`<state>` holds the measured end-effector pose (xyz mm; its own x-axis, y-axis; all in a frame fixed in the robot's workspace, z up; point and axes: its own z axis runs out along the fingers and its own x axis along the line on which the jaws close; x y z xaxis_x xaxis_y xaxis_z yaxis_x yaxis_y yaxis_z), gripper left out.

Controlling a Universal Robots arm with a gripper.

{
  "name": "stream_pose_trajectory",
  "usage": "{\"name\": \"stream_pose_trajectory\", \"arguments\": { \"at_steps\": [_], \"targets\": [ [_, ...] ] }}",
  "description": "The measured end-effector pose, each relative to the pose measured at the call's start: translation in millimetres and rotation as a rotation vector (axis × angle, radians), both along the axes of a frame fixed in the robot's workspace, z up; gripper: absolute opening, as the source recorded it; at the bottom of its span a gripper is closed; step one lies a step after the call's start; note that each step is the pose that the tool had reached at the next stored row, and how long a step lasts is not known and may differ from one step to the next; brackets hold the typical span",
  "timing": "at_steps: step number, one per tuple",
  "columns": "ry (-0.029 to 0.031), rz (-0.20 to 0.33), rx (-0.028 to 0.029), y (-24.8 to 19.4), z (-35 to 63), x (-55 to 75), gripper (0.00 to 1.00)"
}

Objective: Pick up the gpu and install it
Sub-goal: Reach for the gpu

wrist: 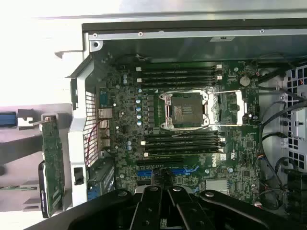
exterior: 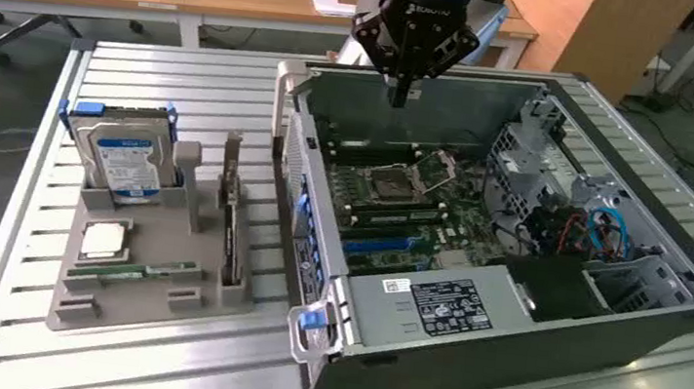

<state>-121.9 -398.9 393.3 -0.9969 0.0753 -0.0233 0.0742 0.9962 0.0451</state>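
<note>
jaws: pressed together, nothing is held.
gripper place: the black gripper (exterior: 401,93) is hung over the far side of the open dark computer case (exterior: 538,359), above the green motherboard (exterior: 399,200).
gpu place: the thin dark circuit card gpu (exterior: 230,216) is stood on edge in a slot of the grey moulded holder tray (exterior: 139,298), beside the case, well apart from the gripper.
risk: with the jaws together the card cannot be straddled; it could be knocked askew.
risk: a thin edge may be pinched off-centre, so the card could tilt or snag in its slot.
hidden: the card's lower edge is sunk in the tray; its bracket end can be made out.
hidden: the blue expansion slots (wrist: 184,170) are partly covered by the gripper body.
</note>
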Motion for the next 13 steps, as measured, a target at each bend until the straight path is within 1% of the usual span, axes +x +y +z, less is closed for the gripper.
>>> {"name": "stream_pose_trajectory", "arguments": {
  "at_steps": [13],
  "targets": [
    [-0.0002,0.000,0.0003,0.0,-0.1,-1.3,0.11]
  ]
}}
